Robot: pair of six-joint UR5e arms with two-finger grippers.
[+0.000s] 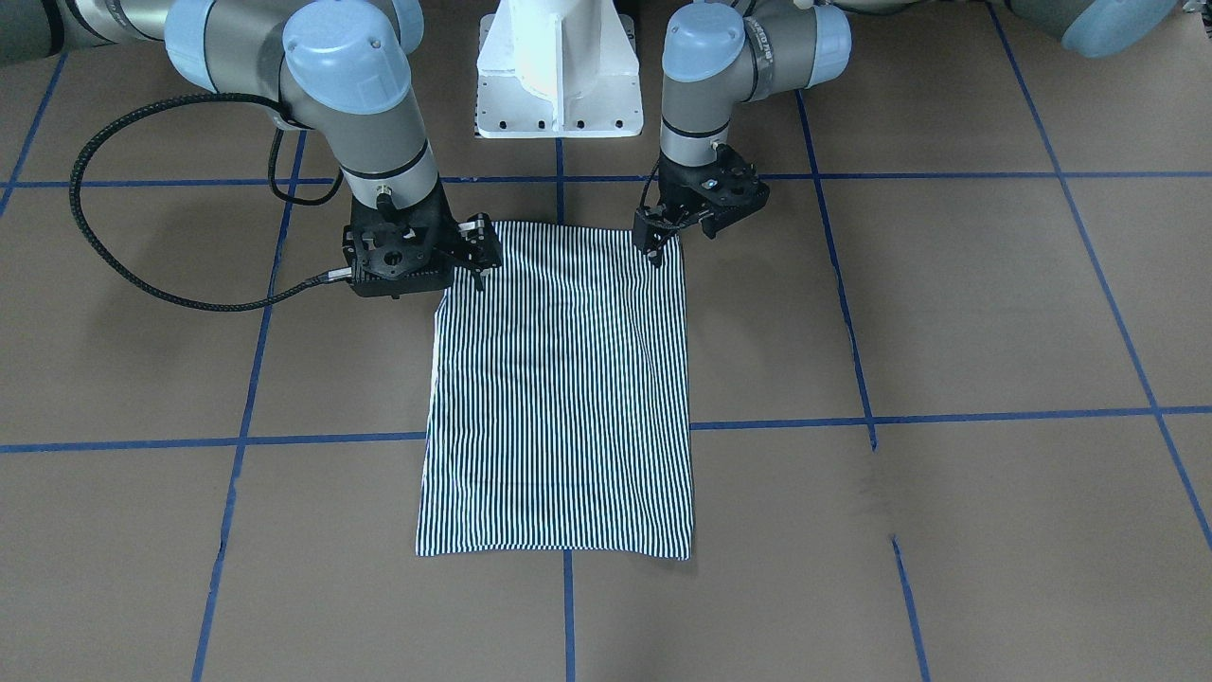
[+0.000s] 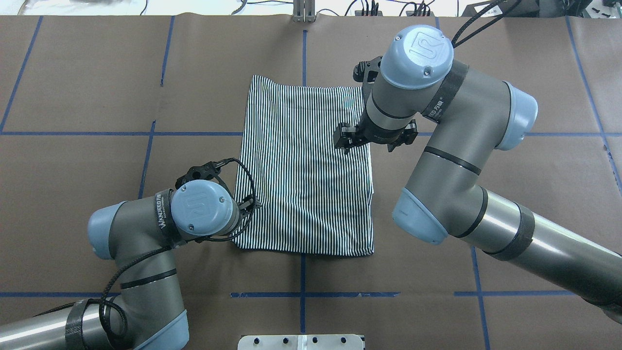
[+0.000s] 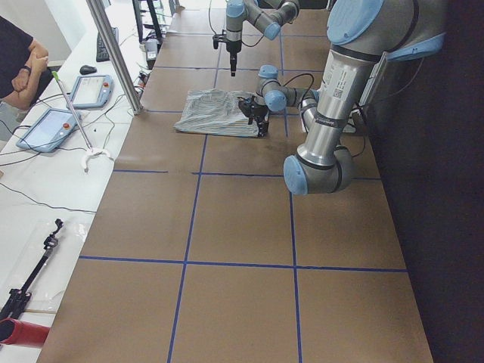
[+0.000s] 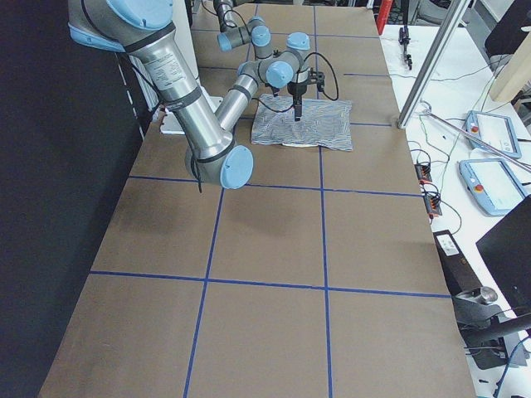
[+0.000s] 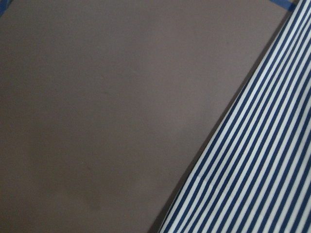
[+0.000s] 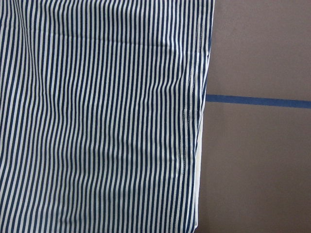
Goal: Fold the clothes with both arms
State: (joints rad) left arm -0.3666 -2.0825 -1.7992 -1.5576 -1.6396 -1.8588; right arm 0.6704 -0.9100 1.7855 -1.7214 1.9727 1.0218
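The striped polo shirt [image 1: 559,398] lies flat on the table as a folded rectangle, sleeves and collar hidden; it also shows in the overhead view [image 2: 306,175]. My left gripper [image 1: 655,251] is low at the shirt's near corner on my left side, its fingers wide open with no cloth between them. In the overhead view my left wrist [image 2: 199,209] hides it. My right gripper [image 1: 483,260] hangs above the shirt's side edge on my right, open and empty. The left wrist view shows the shirt's edge [image 5: 262,160]; the right wrist view shows its hem side [image 6: 97,121].
The white pedestal base [image 1: 559,76] stands just behind the shirt's near edge. Blue tape lines [image 1: 947,417] cross the brown table. A metal post [image 3: 113,53], tablets [image 3: 91,91] and a person [image 3: 19,64] are beyond the table's far side.
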